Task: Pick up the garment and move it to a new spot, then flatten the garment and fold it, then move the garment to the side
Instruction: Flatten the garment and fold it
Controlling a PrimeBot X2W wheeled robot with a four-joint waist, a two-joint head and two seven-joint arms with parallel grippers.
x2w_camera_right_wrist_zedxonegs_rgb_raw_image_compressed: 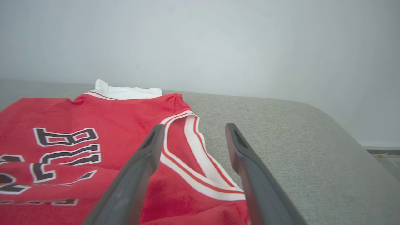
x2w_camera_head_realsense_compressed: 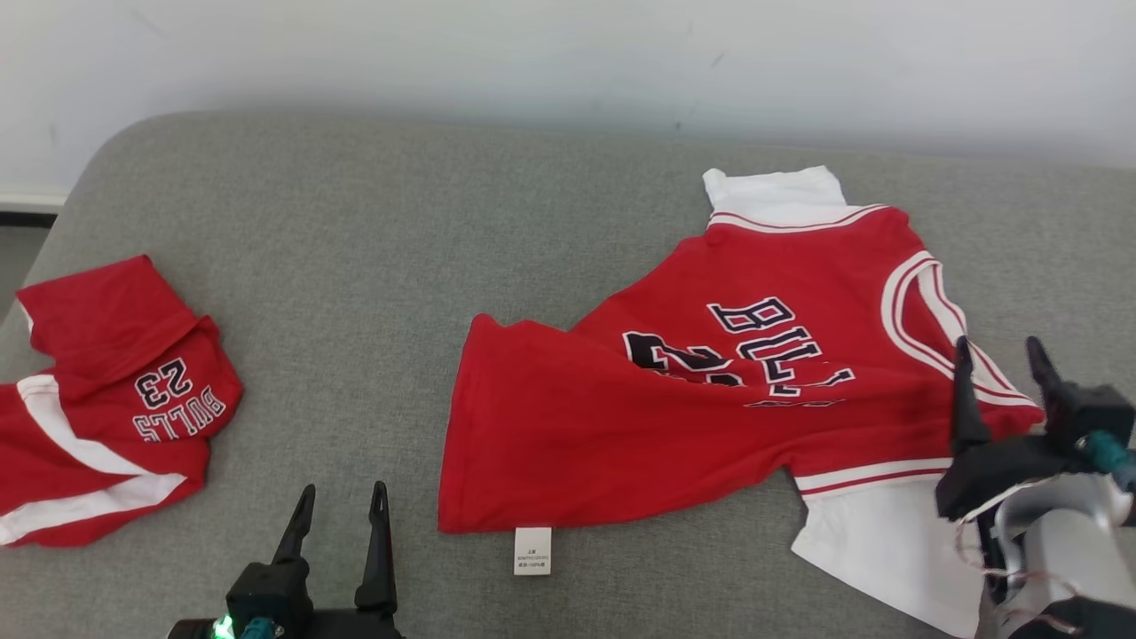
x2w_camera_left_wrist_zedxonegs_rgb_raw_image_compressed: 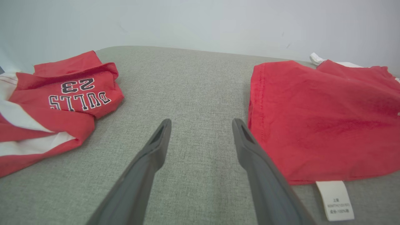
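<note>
The grey cushion (x2w_camera_head_realsense_compressed: 373, 266) spreads wide under me, with a pale wall (x2w_camera_head_realsense_compressed: 532, 53) behind its far edge. The red jersey (x2w_camera_head_realsense_compressed: 621, 426) lies on the right half of it, mostly flat. Its long axis runs left to right across the cushion: the hem points to my left and the striped neckline to my right. One white sleeve sticks out at the far side, the other at the near side, partly under my right arm. The dark lettering reads sideways from where I look, and a crease runs across the number. A second red garment (x2w_camera_head_realsense_compressed: 106, 408) is bunched at the cushion's left edge, well apart from the jersey. It has white stripes, and "BULLS 23" is printed on it. A small white label (x2w_camera_head_realsense_compressed: 532, 550) lies on the cushion just below the jersey's near hem corner.

My left gripper (x2w_camera_head_realsense_compressed: 342, 493) hangs over bare cushion between the two garments, its fingers wide apart. My right gripper (x2w_camera_head_realsense_compressed: 998, 351) is over the neckline trim at the jersey's right end, and its fingers are also spread wide.
</note>
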